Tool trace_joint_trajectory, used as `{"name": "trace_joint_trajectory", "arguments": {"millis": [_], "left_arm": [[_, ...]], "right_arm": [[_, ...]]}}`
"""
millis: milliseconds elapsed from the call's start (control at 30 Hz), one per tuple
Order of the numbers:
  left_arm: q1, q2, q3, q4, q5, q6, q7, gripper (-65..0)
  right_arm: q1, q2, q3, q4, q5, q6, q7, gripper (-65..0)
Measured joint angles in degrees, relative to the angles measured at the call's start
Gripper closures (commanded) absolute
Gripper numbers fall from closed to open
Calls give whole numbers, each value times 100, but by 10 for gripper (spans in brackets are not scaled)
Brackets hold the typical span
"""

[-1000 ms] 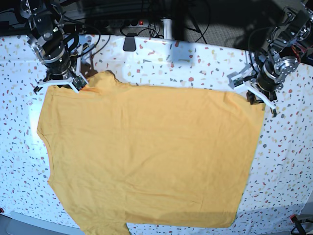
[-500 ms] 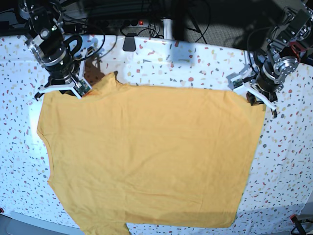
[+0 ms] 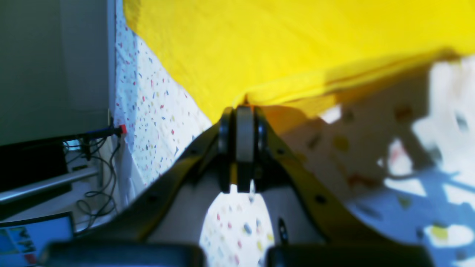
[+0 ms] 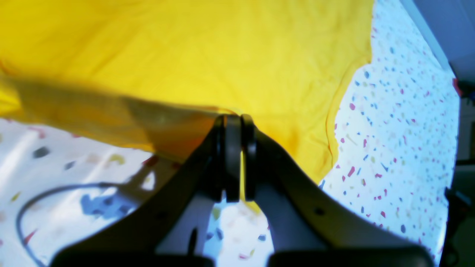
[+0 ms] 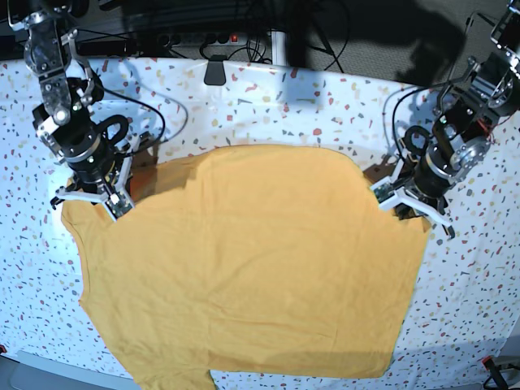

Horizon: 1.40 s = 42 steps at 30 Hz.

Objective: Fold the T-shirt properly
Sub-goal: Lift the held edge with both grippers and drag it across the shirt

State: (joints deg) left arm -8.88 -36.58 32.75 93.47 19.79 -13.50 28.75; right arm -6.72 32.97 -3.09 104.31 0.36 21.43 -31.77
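The mustard-yellow T-shirt lies spread over the speckled table. Its far edge is lifted and bows in an arc between the two grippers. My left gripper, on the right of the base view, is shut on the shirt's far right corner. In the left wrist view the T-shirt hem is pinched at the left gripper. On the left of the base view, my right gripper is shut on the far left corner. In the right wrist view the T-shirt runs into the closed right gripper.
A black block sits at the table's back edge. Dark cables loop over the cloth behind the right arm, and more cables behind the left arm. The shirt's near hem hangs at the table's front edge.
Both grippers have come forward from the back of the table with the shirt's far corners. The far edge, straight before, now arcs between them, and bare table shows behind it.
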Motion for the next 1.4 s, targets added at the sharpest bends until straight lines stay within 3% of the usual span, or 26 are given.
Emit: {"name": "trace_joint_trajectory", "arguments": {"millis": [233, 367, 433, 733, 933, 1200, 1333, 1400], "left_arm": [[-857, 424, 17, -1054, 7, 2, 20, 0], [-1364, 612, 20, -1550, -273, 2, 20, 0], [-1565, 678, 20, -1746, -472, -2, -22, 0], [-2031, 1187, 15, -2789, -573, 7, -352, 0], [-2111, 1266, 13, -3167, -573, 107, -634, 0], [-2100, 1261, 13, -3198, -573, 109, -717, 0], [-2100, 1263, 13, -3198, -573, 109, -717, 0], [-2098, 1263, 13, -3198, -570, 109, -715, 0]], "right_arm": [[1008, -7, -7, -975, 98, 39, 105, 0], [1602, -11, -11, -1580, 422, 435, 168, 0], [1904, -28, -22, -1880, 472, 472, 203, 0], [3279, -365, -15, -3115, 431, 896, 125, 0], [3886, -577, -245, -3501, 48, 1246, 39, 0], [4140, -660, -1401, -3532, -542, 1220, -302, 0], [4085, -664, -1491, -3534, -802, 625, -415, 0], [4103, -629, -1456, -3534, -879, 553, -413, 0]]}}
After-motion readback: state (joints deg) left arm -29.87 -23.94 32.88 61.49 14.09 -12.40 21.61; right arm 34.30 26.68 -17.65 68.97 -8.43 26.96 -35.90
